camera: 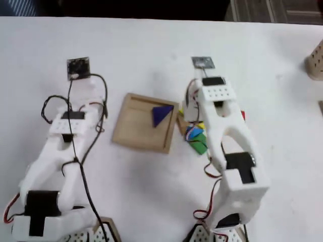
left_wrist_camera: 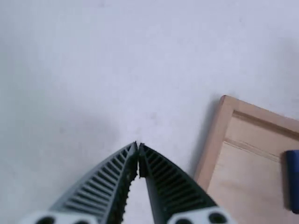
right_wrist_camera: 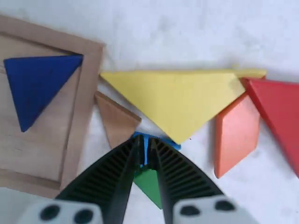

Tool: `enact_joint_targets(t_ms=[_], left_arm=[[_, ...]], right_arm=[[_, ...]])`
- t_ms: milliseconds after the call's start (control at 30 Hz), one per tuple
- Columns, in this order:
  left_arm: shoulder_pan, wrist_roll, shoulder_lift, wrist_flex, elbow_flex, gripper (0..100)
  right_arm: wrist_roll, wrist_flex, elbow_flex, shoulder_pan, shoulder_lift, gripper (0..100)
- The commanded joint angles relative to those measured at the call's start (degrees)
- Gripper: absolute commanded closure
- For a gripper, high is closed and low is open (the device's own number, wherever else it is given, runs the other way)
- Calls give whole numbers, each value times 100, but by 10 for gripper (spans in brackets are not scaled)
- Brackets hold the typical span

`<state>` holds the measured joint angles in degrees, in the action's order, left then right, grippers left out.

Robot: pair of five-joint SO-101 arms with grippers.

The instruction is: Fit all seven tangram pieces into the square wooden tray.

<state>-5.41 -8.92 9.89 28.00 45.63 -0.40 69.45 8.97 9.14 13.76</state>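
White table (camera: 151, 40). Directly on it: square wooden tray (camera: 141, 143). Just beside tray, clustered together: brown triangle (right_wrist_camera: 114, 121), yellow triangle (right_wrist_camera: 177, 100), orange piece (right_wrist_camera: 236, 135), red piece (right_wrist_camera: 278, 109), green piece (right_wrist_camera: 148, 184), light blue piece (right_wrist_camera: 170, 143). Perforated wooden block (camera: 315, 60) at table edge, well apart.

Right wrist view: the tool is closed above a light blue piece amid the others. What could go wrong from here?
The right tool seems to hold the light blue wooden piece by a thin sliver, so it may slip. Lowering could also nudge the adjacent large yellow triangle and green triangle.
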Motion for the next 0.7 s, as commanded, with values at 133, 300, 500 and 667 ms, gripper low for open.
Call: enact_joint_targets(t_ms=[133,300,500,667], left_arm=[[1332,18,1534,413,870,977],[1833,-26,2105,-193,1477,977],[2923,-35,2114,-264,1248,977],[3565,-712,1103,-695,642,977]], right_arm=[[167,-585,536,-1033,-611,979],[316,-629,571,-1112,-488,979],[316,-646,554,-1130,-453,979],[316,-646,571,-1121,-453,979]])
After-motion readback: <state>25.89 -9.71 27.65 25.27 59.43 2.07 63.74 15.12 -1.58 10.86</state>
